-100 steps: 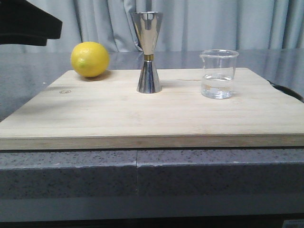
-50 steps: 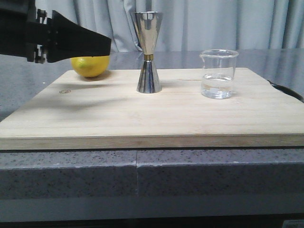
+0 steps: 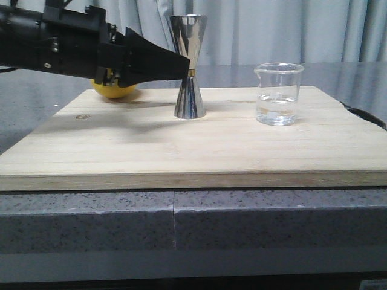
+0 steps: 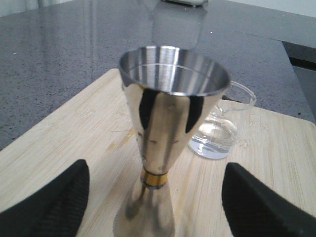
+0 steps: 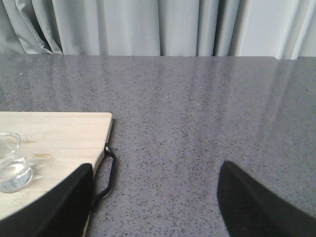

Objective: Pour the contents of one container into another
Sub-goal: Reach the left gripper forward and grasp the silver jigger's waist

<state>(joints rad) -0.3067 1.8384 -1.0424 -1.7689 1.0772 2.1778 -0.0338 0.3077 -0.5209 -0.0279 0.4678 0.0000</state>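
Observation:
The steel hourglass jigger [image 3: 189, 66] stands upright at the back middle of the wooden board [image 3: 199, 148]. The clear glass beaker [image 3: 278, 93] stands to its right with a little clear liquid in it. My left gripper [image 3: 181, 65] reaches in from the left at the height of the jigger's gold band. In the left wrist view this gripper [image 4: 155, 200] is open, its fingers [image 4: 49, 202] wide apart on either side of the jigger [image 4: 168, 113] and not touching it, with the beaker [image 4: 217, 138] behind. My right gripper [image 5: 155, 207] hangs open over the grey counter, off the board's right edge, and the beaker [image 5: 10, 168] is at the view's edge.
A yellow lemon [image 3: 112, 90] lies at the board's back left, mostly hidden behind my left arm. A black strap [image 5: 109, 173] hangs from the board's right edge. Grey speckled counter [image 5: 197, 123] surrounds the board, with curtains behind.
My left arm has swept in from the left across the lemon until its fingers reach the jigger. Jigger and beaker have not moved.

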